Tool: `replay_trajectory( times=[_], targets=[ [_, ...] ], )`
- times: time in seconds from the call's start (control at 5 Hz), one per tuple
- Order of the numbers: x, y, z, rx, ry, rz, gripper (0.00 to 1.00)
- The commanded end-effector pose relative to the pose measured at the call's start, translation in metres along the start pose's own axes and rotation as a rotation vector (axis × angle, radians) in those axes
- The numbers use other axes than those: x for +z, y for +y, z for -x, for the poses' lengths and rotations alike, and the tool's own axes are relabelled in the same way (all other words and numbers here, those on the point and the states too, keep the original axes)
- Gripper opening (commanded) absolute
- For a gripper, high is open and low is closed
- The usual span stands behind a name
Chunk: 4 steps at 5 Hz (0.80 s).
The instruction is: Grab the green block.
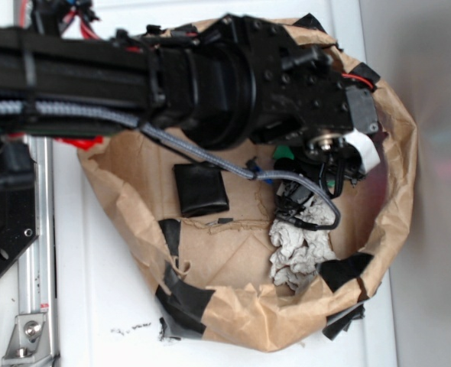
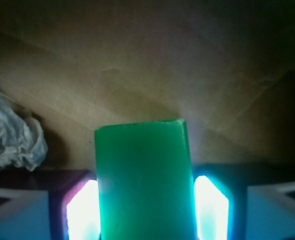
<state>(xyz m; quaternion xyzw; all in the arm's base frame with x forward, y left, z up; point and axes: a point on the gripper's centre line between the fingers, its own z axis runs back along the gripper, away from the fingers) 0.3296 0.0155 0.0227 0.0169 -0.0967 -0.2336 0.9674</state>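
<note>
Layout inside the paper bag [image 1: 394,229]

In the exterior view, the pad [image 1: 201,189] lay left of the crumpled cloth [image 1: 298,256]; the gripper [image 1: 317,164] stood above that cloth.

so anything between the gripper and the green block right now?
Nothing visible. In the wrist view the green block already sits between the gripper fingers, one on each side. The crumpled cloth lies off to the side, clear of it. Actual contact can't be confirmed.

Looks like a robot lab bench: a white tabletop [image 1: 95,306], a bare aluminium mounting rail [image 1: 38,252], and a taped brown paper bin [image 1: 394,191] ringing the jaws.
</note>
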Motion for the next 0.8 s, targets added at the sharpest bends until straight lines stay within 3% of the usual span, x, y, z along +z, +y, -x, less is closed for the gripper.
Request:
replay_trajectory(
  times=[0.0, 0.2, 0.4, 0.6],
  targets=[
    [0.099, -0.043, -0.004, 0.32, 0.189, -0.026, 0.0],
    [0.137, -0.058, 0.003, 0.577, 0.144, 0.001, 0.0],
    [0.151, -0.065, 0.006, 0.687, 0.09, -0.032, 0.0],
    [0.161, -0.067, 0.019, 0.716, 0.078, -0.062, 0.0]
  ],
)
